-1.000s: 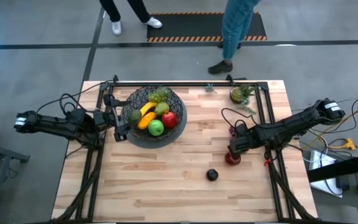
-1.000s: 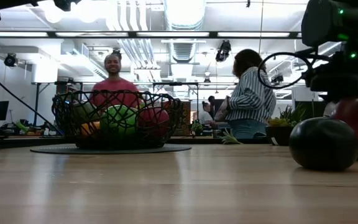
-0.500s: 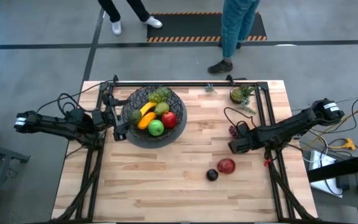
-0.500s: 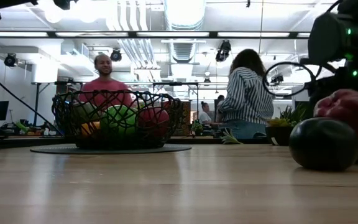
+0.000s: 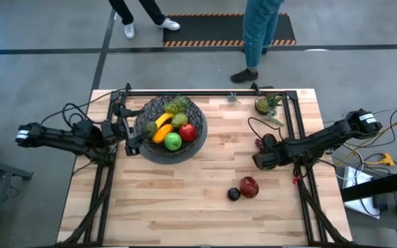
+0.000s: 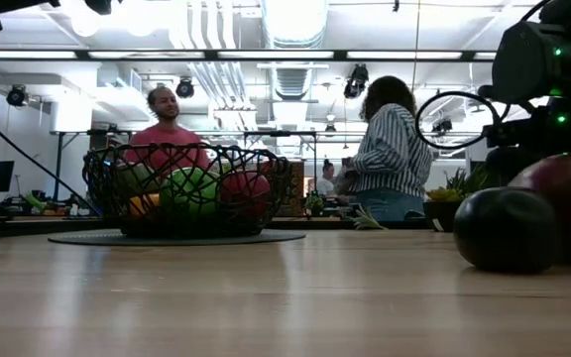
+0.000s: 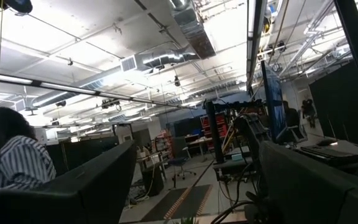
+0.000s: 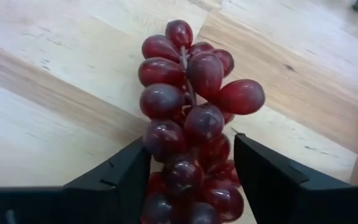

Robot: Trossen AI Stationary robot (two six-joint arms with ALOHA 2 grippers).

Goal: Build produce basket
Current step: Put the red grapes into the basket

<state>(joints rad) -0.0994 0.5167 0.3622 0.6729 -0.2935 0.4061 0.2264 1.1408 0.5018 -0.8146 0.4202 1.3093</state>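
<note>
Right claw [image 8: 188, 171] straddles the dark red grapes [image 8: 191, 118], fingers apparently spread, not yet clenched; closing off-centre could squeeze the bunch away from the basket [image 5: 167, 128].

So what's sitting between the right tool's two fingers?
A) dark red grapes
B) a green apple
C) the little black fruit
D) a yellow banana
A: the right wrist view shows the dark red grapes lying on the wooden table between the right tool's open fingers.
</note>
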